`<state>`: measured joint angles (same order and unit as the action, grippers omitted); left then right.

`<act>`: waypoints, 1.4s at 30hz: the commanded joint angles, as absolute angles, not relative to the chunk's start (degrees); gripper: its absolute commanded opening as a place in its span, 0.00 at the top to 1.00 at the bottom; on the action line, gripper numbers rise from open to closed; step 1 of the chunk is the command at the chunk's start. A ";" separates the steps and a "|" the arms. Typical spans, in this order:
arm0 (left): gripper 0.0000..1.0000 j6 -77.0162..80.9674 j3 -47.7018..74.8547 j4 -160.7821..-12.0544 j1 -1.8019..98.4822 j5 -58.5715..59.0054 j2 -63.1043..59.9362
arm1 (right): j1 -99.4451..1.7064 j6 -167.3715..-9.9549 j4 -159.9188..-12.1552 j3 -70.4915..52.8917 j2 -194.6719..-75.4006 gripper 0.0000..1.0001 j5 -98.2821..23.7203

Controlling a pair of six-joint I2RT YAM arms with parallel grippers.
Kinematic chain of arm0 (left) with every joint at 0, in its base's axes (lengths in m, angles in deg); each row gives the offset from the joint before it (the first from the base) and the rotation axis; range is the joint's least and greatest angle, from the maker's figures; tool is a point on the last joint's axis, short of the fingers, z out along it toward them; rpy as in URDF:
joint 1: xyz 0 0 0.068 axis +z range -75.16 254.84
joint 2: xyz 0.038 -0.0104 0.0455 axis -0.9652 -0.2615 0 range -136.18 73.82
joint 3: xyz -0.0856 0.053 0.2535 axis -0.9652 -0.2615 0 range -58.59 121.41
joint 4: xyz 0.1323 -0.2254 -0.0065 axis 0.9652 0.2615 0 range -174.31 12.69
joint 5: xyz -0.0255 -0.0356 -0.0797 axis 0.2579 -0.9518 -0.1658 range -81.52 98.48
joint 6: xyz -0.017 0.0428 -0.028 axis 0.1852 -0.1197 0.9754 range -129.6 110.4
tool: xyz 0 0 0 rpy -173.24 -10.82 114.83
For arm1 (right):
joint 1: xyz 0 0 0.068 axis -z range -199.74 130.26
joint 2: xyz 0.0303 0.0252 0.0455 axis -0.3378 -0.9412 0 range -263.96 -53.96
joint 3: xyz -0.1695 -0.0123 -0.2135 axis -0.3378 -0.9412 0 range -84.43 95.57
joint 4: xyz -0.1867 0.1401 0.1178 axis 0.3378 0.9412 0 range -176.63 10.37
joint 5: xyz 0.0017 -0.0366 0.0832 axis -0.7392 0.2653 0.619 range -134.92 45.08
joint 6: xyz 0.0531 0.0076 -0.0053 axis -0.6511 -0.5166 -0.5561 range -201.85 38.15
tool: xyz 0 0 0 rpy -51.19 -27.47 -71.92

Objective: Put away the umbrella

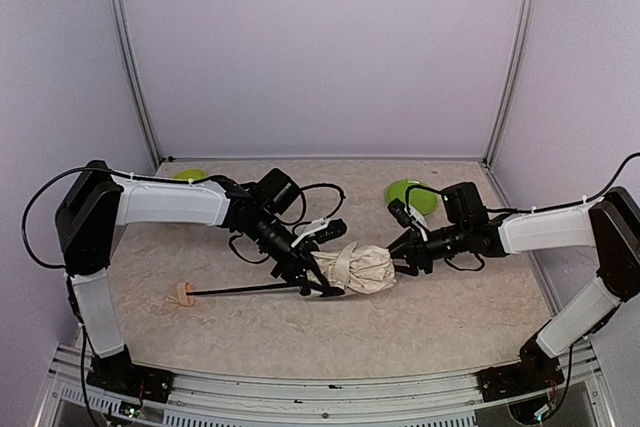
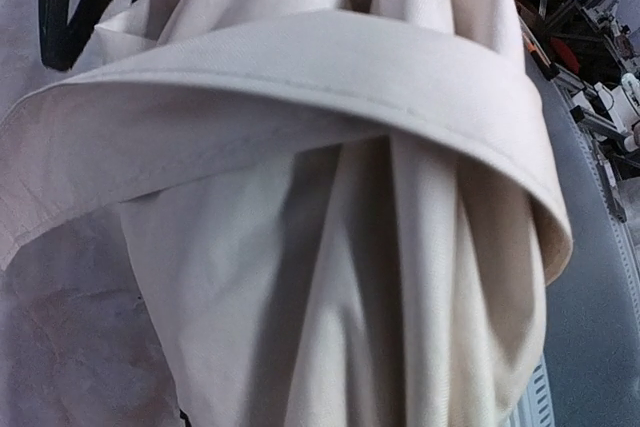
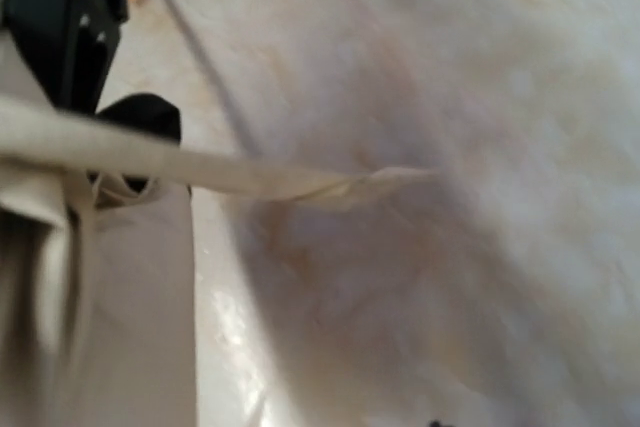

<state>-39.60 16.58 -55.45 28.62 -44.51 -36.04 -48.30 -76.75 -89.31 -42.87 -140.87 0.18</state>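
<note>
"Looking from above, where does the umbrella [image 1: 345, 272] sit?"

"Held up over the table [image 1: 420, 332], about the middle. It is on its side, folded. The cream canopy [image 1: 372, 267] is a bunched bundle. The thin black shaft [image 1: 240, 290] runs out of it to the left and ends in the small wooden knob [image 1: 183, 294]."

"And the left gripper [image 1: 312, 282]?"

"It is down at the left end of the bundle, where the shaft enters the fabric, and it touches the umbrella there. I cannot tell whether its fingers are spread or pressed together. Its own camera is filled with cream cloth, with a flat strap [image 2: 300, 77] wrapped across the folds."

"The right gripper [image 1: 405, 259]?"

"It meets the opposite, right end of the bundle, and its fingers are opening. Its wrist view is blurred. There is cream fabric at the left, a thin cream strip [image 3: 250, 175] reaching across above the mottled tabletop, and dark shapes in the upper left corner that I cannot identify."

"Anything on the table?"

"Two green things near the back wall. The left green item [image 1: 190, 175] sits behind the left arm [image 1: 170, 202]. The right green item [image 1: 403, 190] sits just behind the right gripper. Both are apart from the umbrella."
</note>
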 commanded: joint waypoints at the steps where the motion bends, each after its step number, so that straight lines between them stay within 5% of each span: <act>1: 1.00 -37.02 19.66 -56.07 28.72 -48.96 -30.38 | -50.46 -76.59 -100.98 -45.87 -139.97 0.52 5.18; 16: 1.00 -36.58 23.09 -52.38 26.67 -42.29 -24.82 | -54.81 -81.06 -114.30 -48.06 -143.44 0.45 3.18; 21: 1.00 -39.32 24.11 -47.47 22.89 -19.41 -26.81 | -51.88 -76.26 -97.14 -43.78 -140.86 0.46 -11.93; 26: 1.00 -44.04 17.83 -54.30 15.81 28.25 -26.34 | -47.46 -77.36 -91.19 -42.88 -138.06 0.46 -20.19; 34: 1.00 -79.01 -0.65 -101.58 13.43 62.43 -17.01 | -47.43 -78.49 -99.29 -42.24 -132.24 0.46 -16.74; 39: 1.00 -112.28 -14.99 -144.09 16.81 64.72 -22.62 | -47.59 -78.63 -100.93 -40.31 -130.93 0.47 -14.06; 42: 1.00 -120.21 -16.28 -156.74 17.99 64.67 -27.46 | -47.70 -79.03 -101.48 -39.89 -129.83 0.47 -13.22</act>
<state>-97.85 -13.88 -123.69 16.54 59.61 -22.49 -47.36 -78.32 -99.06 -41.65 -131.95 -15.29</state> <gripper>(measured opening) 0.212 0.534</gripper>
